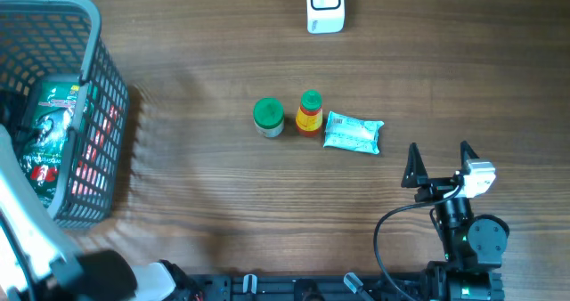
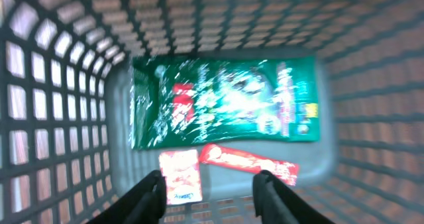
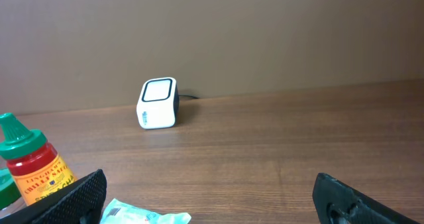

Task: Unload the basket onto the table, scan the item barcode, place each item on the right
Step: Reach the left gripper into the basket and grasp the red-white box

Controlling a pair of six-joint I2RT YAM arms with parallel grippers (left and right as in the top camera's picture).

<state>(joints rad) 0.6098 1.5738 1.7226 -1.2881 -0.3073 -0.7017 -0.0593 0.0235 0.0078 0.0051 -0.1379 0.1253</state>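
A flat green foil packet (image 2: pixel 225 101), glossy and crinkled with red print, is seen lying on the floor of the grey plastic lattice basket (image 1: pixel 98 61) at the left edge of the overhead frame. Two small red packets (image 2: pixel 248 161) are laid beside it. The left tool (image 2: pixel 209 187) is held above them, fingers apart, nothing gripped. The right tool (image 1: pixel 438 154), at lower right, is spread wide over the wood-grain tabletop (image 1: pixel 196 185). A white boxy scanner (image 1: pixel 325 5) is placed at top centre.

Soft even light; left wrist view blurred, glare on green packet (image 2: pixel 225 101).
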